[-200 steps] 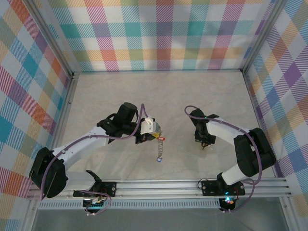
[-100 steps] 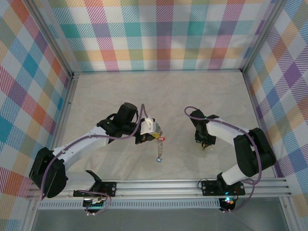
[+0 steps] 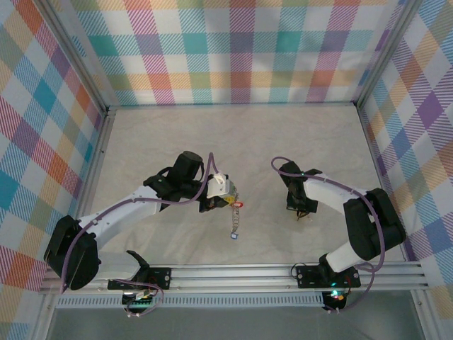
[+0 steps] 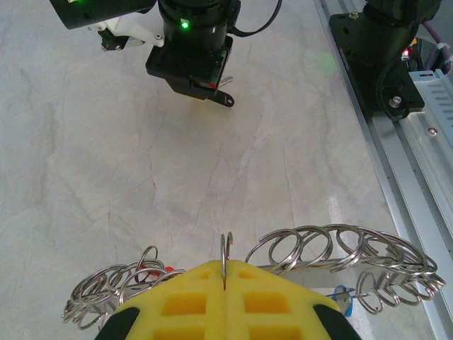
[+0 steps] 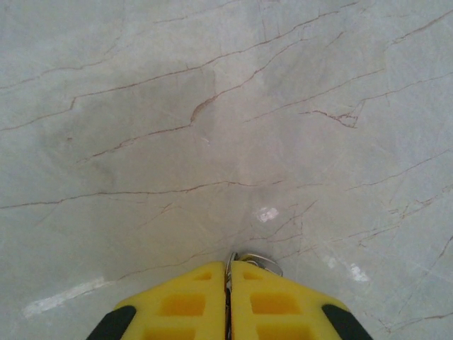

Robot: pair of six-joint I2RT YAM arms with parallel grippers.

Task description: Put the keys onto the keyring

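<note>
My left gripper (image 4: 226, 273) is shut on the keyring (image 4: 226, 248), a thin silvery loop standing edge-on between the yellow pads (image 4: 191, 297). Chain links (image 4: 333, 248) hang to both sides of it, and the red-headed key (image 4: 150, 272) sits among the left links. From above, the left gripper (image 3: 228, 200) holds this bundle over the table, with the red key (image 3: 239, 205) beside it and the chain (image 3: 234, 223) dangling. My right gripper (image 5: 228, 273) is shut on a small silvery key part (image 5: 256, 263) that pokes out past its pads. A black piece (image 4: 225, 100), apparently the black key head, juts from under it.
The pale marbled table top (image 3: 248, 142) lies open between and behind the two arms. A small blue tag (image 3: 232, 234) hangs at the chain's end. The metal rail (image 3: 233, 273) with the arm bases runs along the near edge, and plaid walls enclose the other sides.
The right gripper's jaws have closed a little further on the small key. Both arms stay almost where they were; the left still holds the keyring.
</note>
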